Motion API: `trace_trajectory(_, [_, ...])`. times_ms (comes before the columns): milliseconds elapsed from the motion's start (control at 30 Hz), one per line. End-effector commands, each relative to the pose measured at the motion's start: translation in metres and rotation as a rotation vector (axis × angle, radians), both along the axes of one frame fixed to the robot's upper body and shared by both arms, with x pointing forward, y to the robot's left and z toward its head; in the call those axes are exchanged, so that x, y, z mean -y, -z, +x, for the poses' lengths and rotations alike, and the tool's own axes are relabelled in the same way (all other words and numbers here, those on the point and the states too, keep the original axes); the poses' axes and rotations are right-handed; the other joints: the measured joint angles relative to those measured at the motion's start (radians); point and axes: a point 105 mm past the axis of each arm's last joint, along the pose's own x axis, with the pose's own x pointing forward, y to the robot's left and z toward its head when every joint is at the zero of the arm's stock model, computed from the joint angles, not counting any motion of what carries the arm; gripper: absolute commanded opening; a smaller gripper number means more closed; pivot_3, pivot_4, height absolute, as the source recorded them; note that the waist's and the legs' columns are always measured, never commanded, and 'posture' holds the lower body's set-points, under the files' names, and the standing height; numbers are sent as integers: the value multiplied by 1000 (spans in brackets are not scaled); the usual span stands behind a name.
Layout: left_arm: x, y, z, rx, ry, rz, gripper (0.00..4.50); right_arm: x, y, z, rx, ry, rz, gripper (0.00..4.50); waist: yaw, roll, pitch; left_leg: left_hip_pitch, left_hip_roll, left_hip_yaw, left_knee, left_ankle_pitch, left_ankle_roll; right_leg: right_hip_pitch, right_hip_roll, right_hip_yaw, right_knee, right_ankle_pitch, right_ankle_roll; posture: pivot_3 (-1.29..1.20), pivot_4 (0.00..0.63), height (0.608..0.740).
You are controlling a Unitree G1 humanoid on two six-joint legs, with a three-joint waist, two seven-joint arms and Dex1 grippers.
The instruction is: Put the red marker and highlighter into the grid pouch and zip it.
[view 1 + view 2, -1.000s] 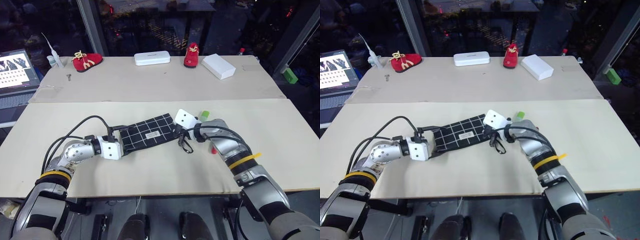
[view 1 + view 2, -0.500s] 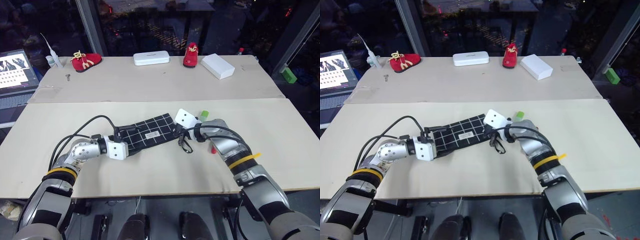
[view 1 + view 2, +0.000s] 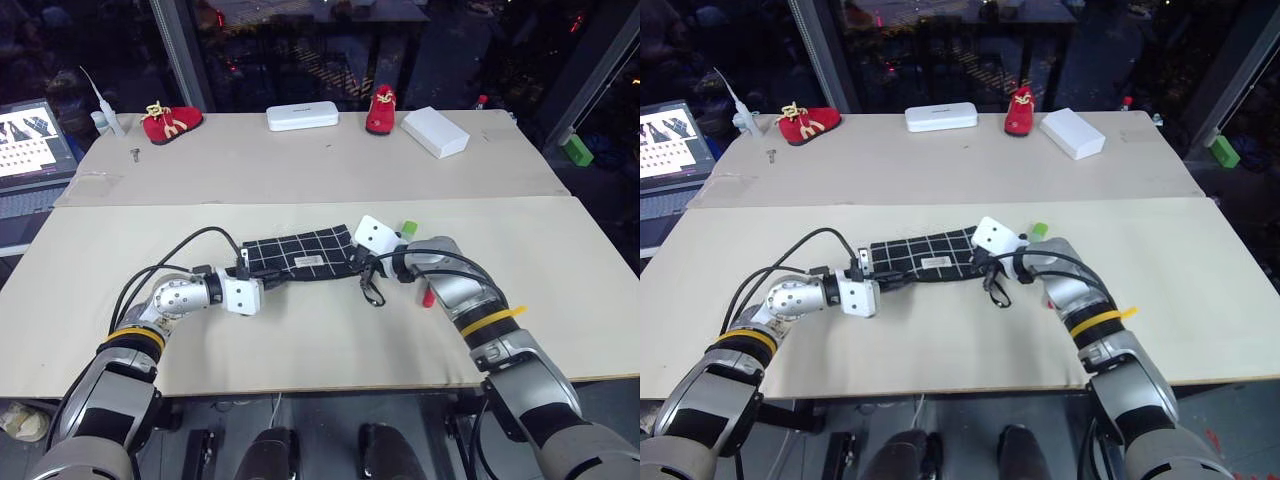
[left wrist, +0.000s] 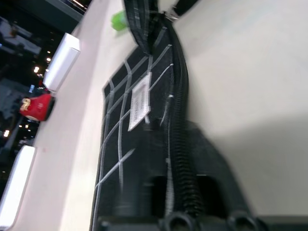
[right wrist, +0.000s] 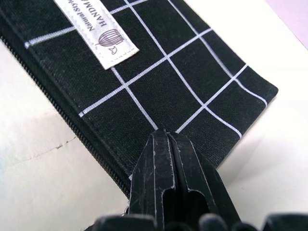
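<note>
The grid pouch [image 3: 300, 255], black with white lines and a white label, lies flat in the middle of the near table. My left gripper [image 3: 245, 271] is shut on its left end, beside the zipper [image 4: 180, 144]. My right gripper [image 3: 357, 262] is shut on the pouch's right end, its fingers [image 5: 163, 159] pressed together over the corner near the zipper. A black cord loop [image 3: 372, 291] lies just below that end. The green highlighter [image 3: 409, 227] peeks out behind the right wrist. A red bit of the marker [image 3: 428, 297] shows under the right forearm.
On the far table stand two red shoes [image 3: 172, 121] [image 3: 382, 108], a flat white case [image 3: 301, 116] and a white box [image 3: 436, 131]. A laptop [image 3: 30, 140] sits at the far left. Cables trail from both wrists over the near table [image 3: 300, 340].
My left gripper moved right and shut on the pouch's left end. The pouch swung from slanted to nearly level across the table. The right gripper stayed put.
</note>
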Motion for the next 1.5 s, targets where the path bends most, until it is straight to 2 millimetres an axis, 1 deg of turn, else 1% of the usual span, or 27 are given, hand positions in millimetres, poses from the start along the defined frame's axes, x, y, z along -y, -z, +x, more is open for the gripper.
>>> trace_trajectory(33, [4,6,-2,-52,7,-20,121,-1,-12,-3,16,-24,49,0,0,0,0,0,0,0,0,0,0,0,0,0,0,0,0,0,150,740])
trace_trajectory(100, [5,7,-3,-82,6,-40,121,-1,-12,-3,1,-18,75,0,0,0,0,0,0,0,0,0,0,0,0,0,0,0,0,0,150,740])
trace_trajectory(200, [5,8,-2,-133,-10,-70,121,0,-21,0,-40,11,186,0,-1,0,0,0,0,0,0,0,0,0,0,0,0,0,0,0,150,740])
trace_trajectory(267, [3,11,-3,-152,-13,-68,0,1,-42,5,-76,46,340,589,-2,0,0,0,0,0,0,0,0,0,0,0,0,0,0,0,150,740])
trace_trajectory(300, [2,12,-3,-158,-18,-70,0,3,-57,9,-87,68,431,793,-2,0,0,0,0,0,0,0,0,0,0,0,0,0,0,0,150,740])
trace_trajectory(367, [1,13,-4,-167,-27,-80,0,8,-84,11,-108,71,565,1441,-3,0,0,0,0,0,0,0,0,-1,0,1,0,0,0,0,150,740])
trace_trajectory(400, [0,13,-4,-170,-31,-85,0,10,-97,9,-114,57,614,1751,-3,0,0,0,0,0,0,0,0,-1,0,1,1,0,0,0,150,740])
trace_trajectory(467, [-1,14,-4,-179,-45,-104,0,18,-124,3,-132,19,712,2528,-2,0,0,0,1,0,0,0,0,-1,0,1,0,0,0,0,150,740])
trace_trajectory(500, [-2,13,-3,-180,-56,-117,0,22,-134,-2,-143,-1,738,2811,-2,0,0,0,1,0,0,0,0,-1,0,1,0,0,0,0,150,740])
trace_trajectory(533, [-2,13,-3,-182,-67,-131,0,26,-140,-6,-149,-13,751,3200,-2,0,0,0,1,-1,0,0,1,-1,1,0,0,0,0,0,150,740])
trace_trajectory(567, [-3,12,-2,-186,-80,-151,0,31,-143,-8,-149,-15,750,3389,-1,0,0,0,1,-1,0,-1,1,-1,1,0,0,0,0,0,150,740])
trace_trajectory(600, [-4,10,0,-192,-97,-183,0,37,-143,-10,-147,-8,741,3389,-1,0,0,0,2,-1,0,-1,1,0,1,0,0,0,0,0,150,740])
trace_trajectory(700, [-4,10,4,-281,-159,-274,0,57,-130,-9,-118,65,647,3389,0,0,0,-1,1,-1,0,-1,1,0,0,0,-1,0,0,0,150,740])
trace_trajectory(767, [-2,12,4,-332,-176,-300,0,61,-119,-11,-115,89,593,3389,0,0,0,-1,1,0,0,-1,1,0,-1,1,-1,0,0,0,150,740])
trace_trajectory(867, [3,13,1,-379,-194,-323,0,60,-102,-10,-69,118,505,3389,-3,0,0,-1,1,0,0,-1,1,0,0,2,-1,1,1,0,150,740])
trace_trajectory(967, [8,13,-4,-414,-193,-318,0,52,-81,-11,-59,120,424,3389,-6,0,0,0,1,1,0,-1,1,-1,0,3,-1,1,1,0,150,740])
trace_trajectory(1033, [11,12,-5,-433,-200,-328,0,45,-74,-10,-72,116,414,3389,-7,0,0,0,1,1,0,-1,1,-1,1,3,-1,1,0,0,150,740])
trace_trajectory(1133, [15,8,-3,-448,-226,-366,0,33,-74,-9,-82,93,416,3389,-4,0,0,0,2,0,0,-1,1,-1,2,3,-1,1,0,0,150,740])
trace_trajectory(1200, [17,1,-2,-449,-236,-386,0,31,-72,-8,-85,87,402,3389,-3,0,0,-1,2,0,0,-1,1,-1,2,3,-1,1,0,0,150,740])
trace_trajectory(1267, [17,-5,0,-447,-247,-394,0,32,-71,-7,-81,90,390,3389,0,0,0,-1,2,0,0,-1,1,-1,2,3,-1,1,0,0,150,740])
trace_trajectory(1433, [10,-27,5,-440,-294,-430,0,40,-77,-5,-69,92,390,3389,0,0,0,-1,2,0,0,-1,1,-1,2,3,-2,1,0,0,150,740])
trace_trajectory(1500, [6,-39,5,-438,-304,-459,0,42,-79,-4,-67,93,393,3389,-1,0,0,-1,2,0,0,-1,1,-1,2,3,-2,1,0,0,150,740])
